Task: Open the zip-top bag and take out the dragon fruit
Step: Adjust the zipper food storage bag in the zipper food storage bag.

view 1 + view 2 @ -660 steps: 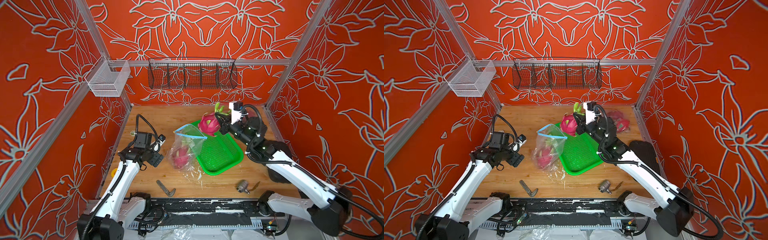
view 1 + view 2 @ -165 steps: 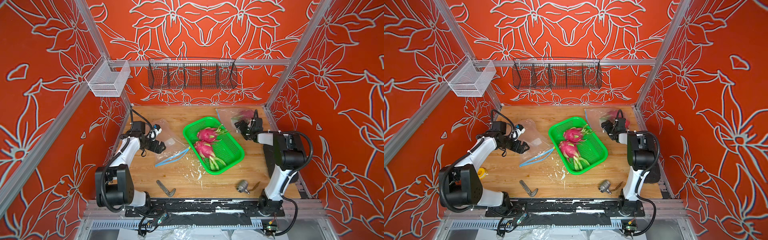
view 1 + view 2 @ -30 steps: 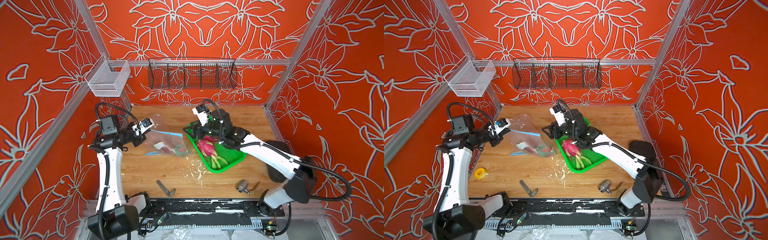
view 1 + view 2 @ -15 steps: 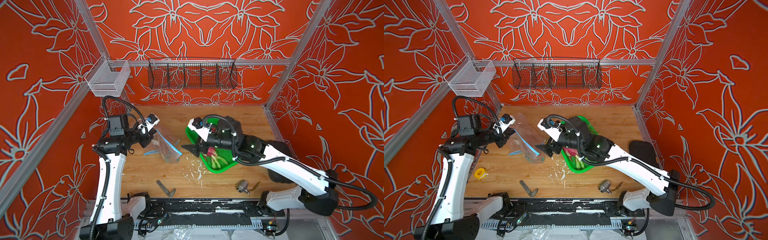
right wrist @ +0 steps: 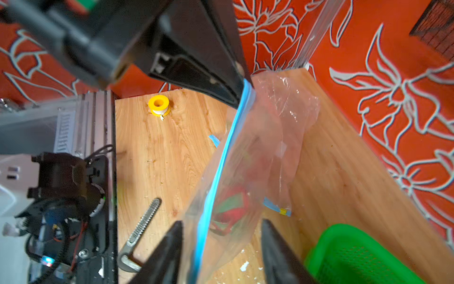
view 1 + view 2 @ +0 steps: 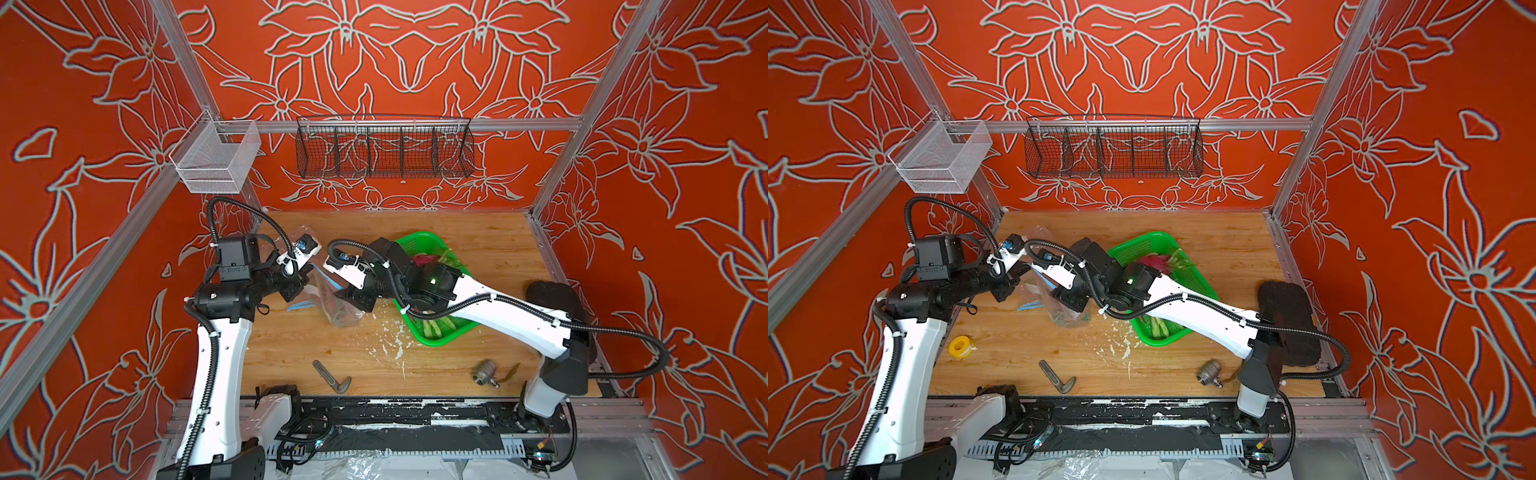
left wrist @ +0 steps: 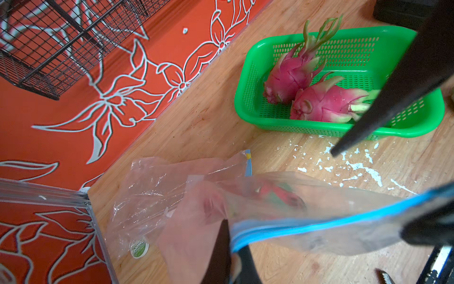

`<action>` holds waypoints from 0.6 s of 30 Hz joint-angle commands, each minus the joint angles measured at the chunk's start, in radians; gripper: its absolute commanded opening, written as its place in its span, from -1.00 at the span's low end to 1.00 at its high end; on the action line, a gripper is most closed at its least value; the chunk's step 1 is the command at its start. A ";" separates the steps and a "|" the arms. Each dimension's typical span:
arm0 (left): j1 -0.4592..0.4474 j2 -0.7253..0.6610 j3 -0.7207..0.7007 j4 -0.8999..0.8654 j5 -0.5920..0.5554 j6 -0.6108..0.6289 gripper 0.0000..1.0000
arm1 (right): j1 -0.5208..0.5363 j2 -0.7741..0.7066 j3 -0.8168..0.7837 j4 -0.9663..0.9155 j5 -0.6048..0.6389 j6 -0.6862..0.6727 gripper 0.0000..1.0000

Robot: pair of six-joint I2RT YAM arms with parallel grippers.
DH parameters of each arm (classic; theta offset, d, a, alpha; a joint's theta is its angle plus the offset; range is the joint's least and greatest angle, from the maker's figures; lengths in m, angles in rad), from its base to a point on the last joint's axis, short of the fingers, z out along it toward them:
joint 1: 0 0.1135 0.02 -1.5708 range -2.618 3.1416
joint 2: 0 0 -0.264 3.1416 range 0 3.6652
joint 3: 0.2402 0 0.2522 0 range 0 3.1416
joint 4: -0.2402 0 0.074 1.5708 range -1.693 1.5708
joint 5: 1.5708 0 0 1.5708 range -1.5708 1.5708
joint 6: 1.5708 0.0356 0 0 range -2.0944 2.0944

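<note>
Left gripper point(image 7: 231, 248) pinched tight on bag point(image 6: 332, 305) zip rim; bag hangs. Right gripper point(image 5: 221, 228) jaws part-spread, straddling that rim. Dragon fruit point(image 5: 231, 206) low inside, just beyond right tips, roughly 8 o'clock in both top views. Right arm nearer.

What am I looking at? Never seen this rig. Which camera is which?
Two robot arms work over a wooden table. Two pictures look down from a stereo camera overhead; the other two come from a camera on each wrist. The left gripper is shut on the blue zip edge of a zip-top bag, holding its top up. The right gripper is open, straddling that edge. Something red and green, likely a dragon fruit, shows through the bag; two more dragon fruits lie in a green basket. A second bag, a yellow tape roll and a metal fitting lie loose.
</note>
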 commanded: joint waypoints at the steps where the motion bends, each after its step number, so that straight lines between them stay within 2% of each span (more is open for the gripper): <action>1: -0.005 -0.005 0.000 0.011 -0.016 -0.008 -1.00 | -0.039 0.007 0.040 -0.063 -0.008 0.003 -0.45; 3: -0.005 0.002 0.004 0.029 -0.041 -0.028 -1.00 | -0.070 0.002 0.037 -0.052 -0.039 0.004 -0.96; 4: -0.004 0.006 0.007 0.041 -0.052 -0.040 -1.00 | -0.086 -0.005 0.033 -0.042 -0.056 -0.006 -1.00; 10: -0.004 0.039 0.054 0.085 -0.068 -0.112 -1.00 | -0.134 0.000 0.065 0.082 -0.031 -0.147 -1.00; 15: -0.005 0.080 0.122 0.085 -0.072 -0.118 -1.00 | -0.179 0.134 0.306 0.015 -0.031 -0.189 -1.00; 18: -0.005 0.101 0.140 0.108 -0.092 -0.116 -0.93 | -0.202 0.197 0.398 0.004 -0.030 -0.185 -1.00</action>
